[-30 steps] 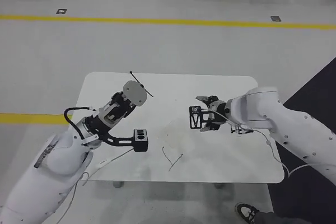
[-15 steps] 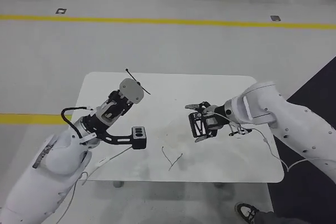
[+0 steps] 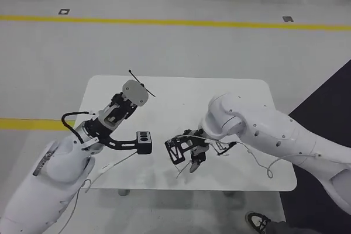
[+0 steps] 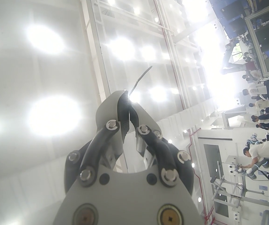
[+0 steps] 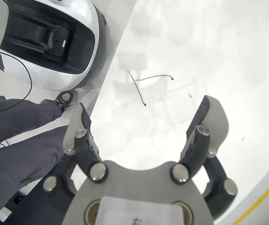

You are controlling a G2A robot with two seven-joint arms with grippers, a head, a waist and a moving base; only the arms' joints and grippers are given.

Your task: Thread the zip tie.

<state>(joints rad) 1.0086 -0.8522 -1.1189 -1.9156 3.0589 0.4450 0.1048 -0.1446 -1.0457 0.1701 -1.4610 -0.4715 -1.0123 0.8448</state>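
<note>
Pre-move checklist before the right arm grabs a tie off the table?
1. Hold of left gripper on zip tie: ok, jaws shut on it.
2. Opening of right gripper: ok, jaws wide apart.
3. Its place above the table, by the loose ties: ok.
4. Loose ties apart: not ok, straight tie and curved tie cross at one end.
5. Head end of the held zip tie: cannot tell.

The white table has rounded corners, and its top is smudged and scuffed. Two thin black zip ties lie flat on it toward the edge nearest the robot. The straighter zip tie crosses the curved zip tie near one end. A few dark specks sit just beside them.
</note>
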